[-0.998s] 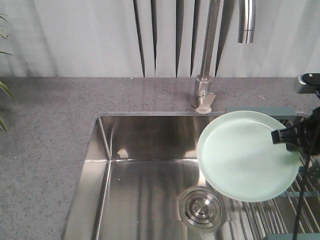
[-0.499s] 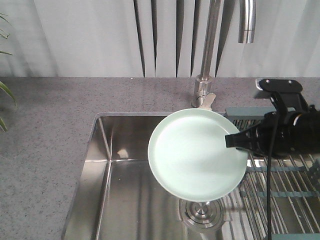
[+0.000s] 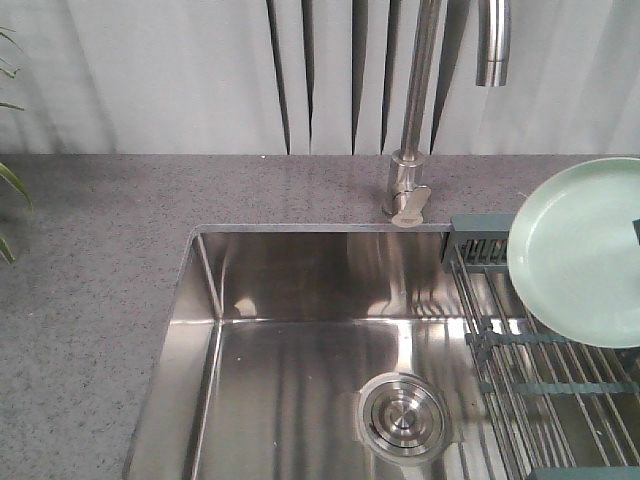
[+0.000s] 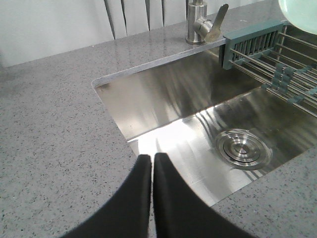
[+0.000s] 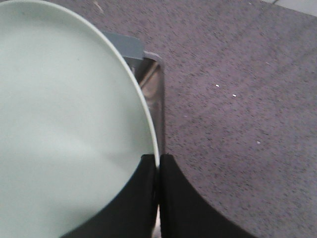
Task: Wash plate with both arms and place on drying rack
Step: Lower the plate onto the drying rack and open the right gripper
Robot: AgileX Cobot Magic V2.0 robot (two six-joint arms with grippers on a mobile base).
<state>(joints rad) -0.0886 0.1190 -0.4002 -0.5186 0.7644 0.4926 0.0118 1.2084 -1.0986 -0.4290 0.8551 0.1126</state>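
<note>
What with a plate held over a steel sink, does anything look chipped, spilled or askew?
Nothing stands out. The plate looks whole, its rim pinched in the right gripper, over the rack. No spill shows in the sink.

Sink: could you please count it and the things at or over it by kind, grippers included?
Sink: 1
Faucet: 1
Drain: 1
Rack: 1
Plate: 1
Grippers: 2 (left gripper, right gripper)
Total: 7
</note>
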